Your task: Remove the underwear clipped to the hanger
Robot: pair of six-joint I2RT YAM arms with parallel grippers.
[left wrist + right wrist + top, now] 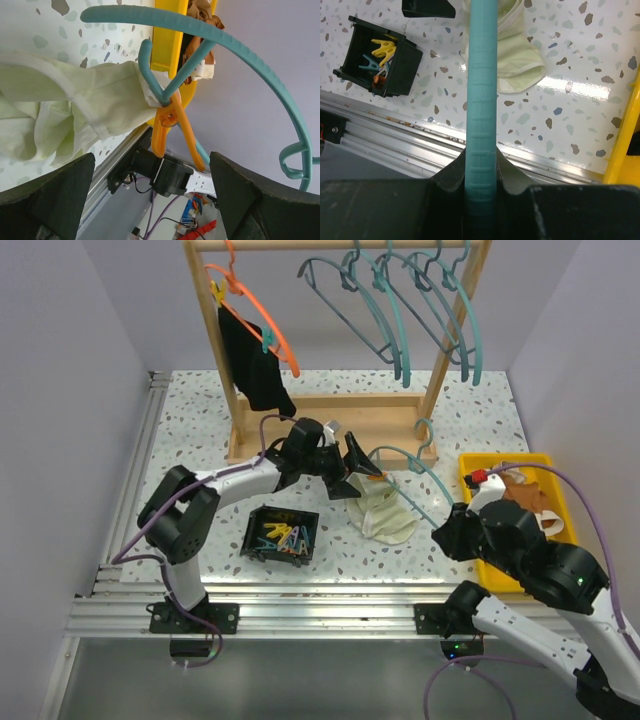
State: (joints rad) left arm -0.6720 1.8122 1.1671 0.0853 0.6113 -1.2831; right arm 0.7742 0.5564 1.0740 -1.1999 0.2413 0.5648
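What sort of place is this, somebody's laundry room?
More likely a robotics test bench dressed as a laundry corner. A wooden clothes rack with hangers stands on a speckled table, beside a black box of pegs, and two robot arms are bolted to the metal rail at the table's edge.

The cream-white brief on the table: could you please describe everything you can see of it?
The cream-white brief is soft, thin, pale yellowish cloth with stitched hems, crumpled in folds. Most of it lies bunched on the speckled table, while one gathered edge is pinned to the teal hanger by an orange clothespin. The jaws of the left gripper stand open either side of that clothespin; the right gripper holds the hanger's bar.
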